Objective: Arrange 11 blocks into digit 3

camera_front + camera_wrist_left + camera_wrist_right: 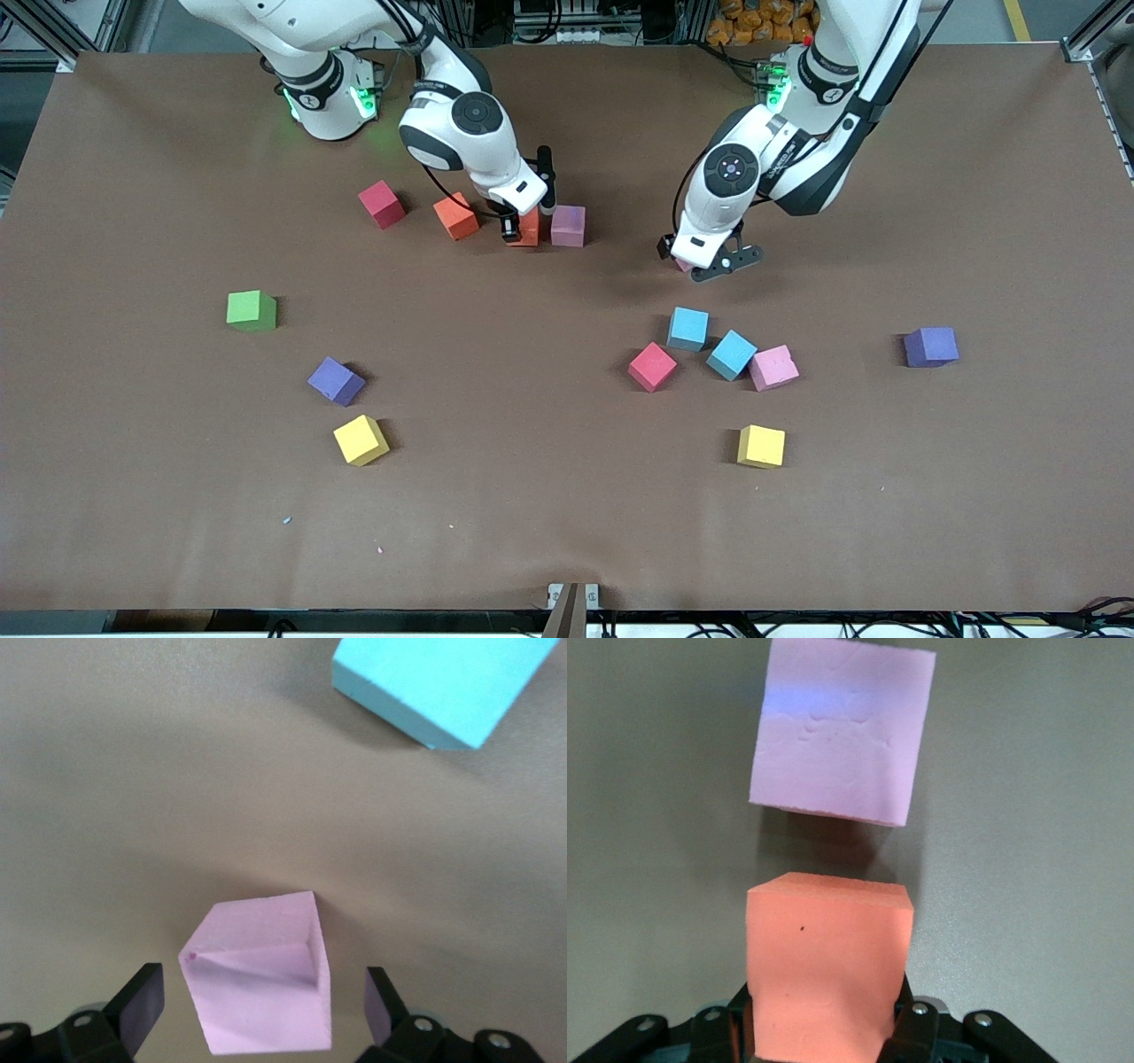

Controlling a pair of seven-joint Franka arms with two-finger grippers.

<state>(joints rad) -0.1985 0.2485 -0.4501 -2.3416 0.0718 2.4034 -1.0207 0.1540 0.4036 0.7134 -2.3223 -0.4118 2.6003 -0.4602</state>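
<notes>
while clamped in the right gripper (523,232), sits an orange block (529,227) just beside a pale purple block (568,225), a narrow gap between the two in the right wrist view; both toward the robots' edge of the table (567,532). beside them, toward the right arm's end: a second orange block (456,216), then a red block (382,204). under the left gripper (709,264), jaws spread wide and touching nothing, lies a pink block (261,979) on the table, tilted between the fingers (137,1005) in the left wrist view, barely visible from the front. nearer the front camera than that gripper: a cluster of a light blue block (688,329), a second light blue block (732,354), another pink block (774,368) touching it, and a red block (652,367). nearer still, a yellow block (762,446). toward the left arm's end, well apart, a dark purple block (931,346). toward the right arm's end: a green block (252,311), another dark purple block (337,381) and a second yellow block (361,439), each nearer the camera than the last.
</notes>
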